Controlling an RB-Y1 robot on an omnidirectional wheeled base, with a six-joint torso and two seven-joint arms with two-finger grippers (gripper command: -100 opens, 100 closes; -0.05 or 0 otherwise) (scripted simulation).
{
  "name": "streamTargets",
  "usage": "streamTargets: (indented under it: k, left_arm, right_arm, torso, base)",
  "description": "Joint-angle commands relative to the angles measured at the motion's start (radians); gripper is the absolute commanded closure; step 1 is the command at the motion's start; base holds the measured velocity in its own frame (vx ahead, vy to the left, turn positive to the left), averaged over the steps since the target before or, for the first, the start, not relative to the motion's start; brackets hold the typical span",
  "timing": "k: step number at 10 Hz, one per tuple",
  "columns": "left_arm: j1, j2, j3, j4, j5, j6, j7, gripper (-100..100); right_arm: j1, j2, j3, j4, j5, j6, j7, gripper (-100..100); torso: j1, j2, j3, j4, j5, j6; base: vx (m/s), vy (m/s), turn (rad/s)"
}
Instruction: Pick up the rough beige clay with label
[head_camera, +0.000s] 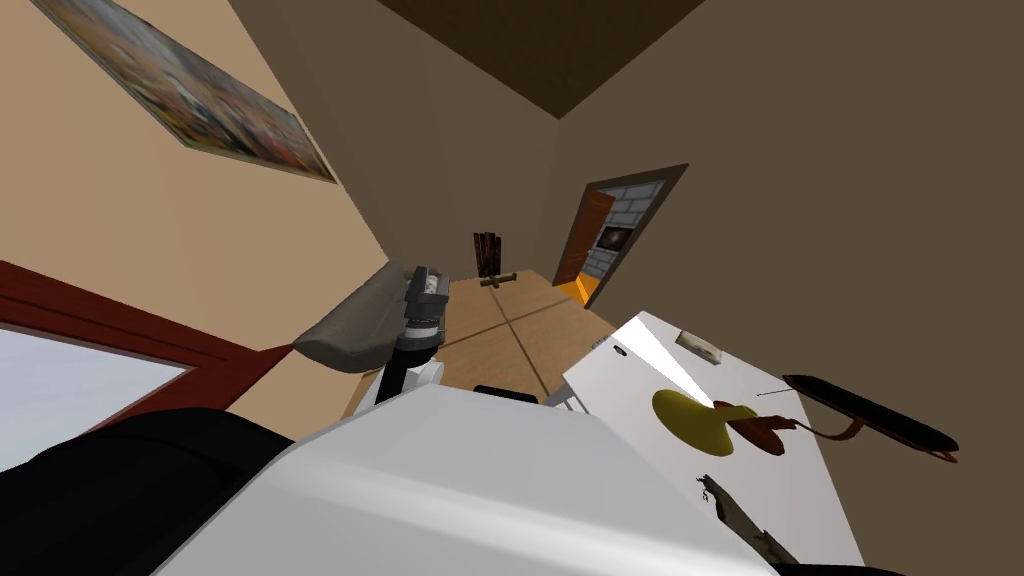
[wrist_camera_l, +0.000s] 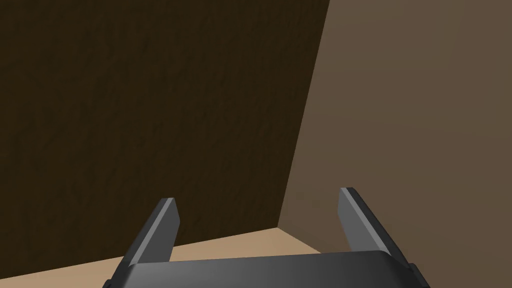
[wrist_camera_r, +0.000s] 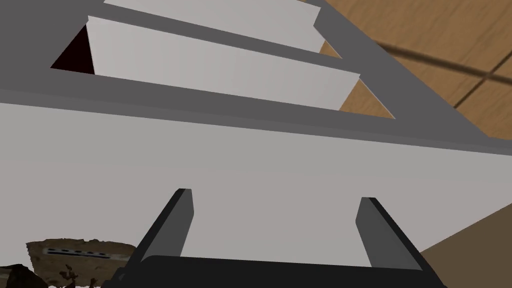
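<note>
Tan wall (head_camera: 200, 230) carries a painting (head_camera: 190, 95) above a red-framed window (head_camera: 70, 385). Brown wall (head_camera: 850, 200) holds an open orange door (head_camera: 590, 240). Wood-panel floor (head_camera: 510, 350). White table (head_camera: 800, 480) stands at the right.
</note>
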Motion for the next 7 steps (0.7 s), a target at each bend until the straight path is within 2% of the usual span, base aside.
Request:
streamTargets:
  k: [1, 2, 3, 4, 7]
  left_arm:
    - [0.0, 0.0, 0.0, 0.0, 0.0, 0.0, 0.0, 0]
    - [0.0, 0.0, 0.0, 0.0, 0.0, 0.0, 0.0, 0]
    - [0.0, 0.0, 0.0, 0.0, 0.0, 0.0, 0.0, 0]
    - [0.0, 0.0, 0.0, 0.0, 0.0, 0.0, 0.0, 0]
    - [0.0, 0.0, 0.0, 0.0, 0.0, 0.0, 0.0, 0]
  right_arm:
    - [-0.013, 0.007, -0.004, 0.05, 0.004, -0.015, 0.015, -100]
    - [-0.013, 0.007, -0.004, 0.059, 0.004, -0.015, 0.015, -100]
    - [-0.015, -0.008, -0.004, 0.092, 0.029, -0.017, 0.006, -100]
    - [-0.015, -0.008, -0.004, 0.105, 0.029, -0.017, 0.006, -100]
    - [-0.022, -0.03, -0.005, 0.177, 0.075, -0.021, -0.008, -100]
  torso:
    - [0.0, 0.0, 0.0, 0.0, 0.0, 0.0]
    - [0.0, 0.0, 0.0, 0.0, 0.0, 0.001]
    - [0.001, 0.001, 0.0, 0.0, 0.0, 0.001]
    - [0.001, 0.0, 0.0, 0.0, 0.0, -0.001]
    - [0.0, 0.0, 0.0, 0.0, 0.0, 0.0]
  base:
    - [0.004, -0.009, -0.007]
    - [0.0, -0.001, -0.029]
    - [0.0, -0.001, 0.195]
    - [0.002, -0.014, 0.141]
    - [0.003, -0.023, 0.169]
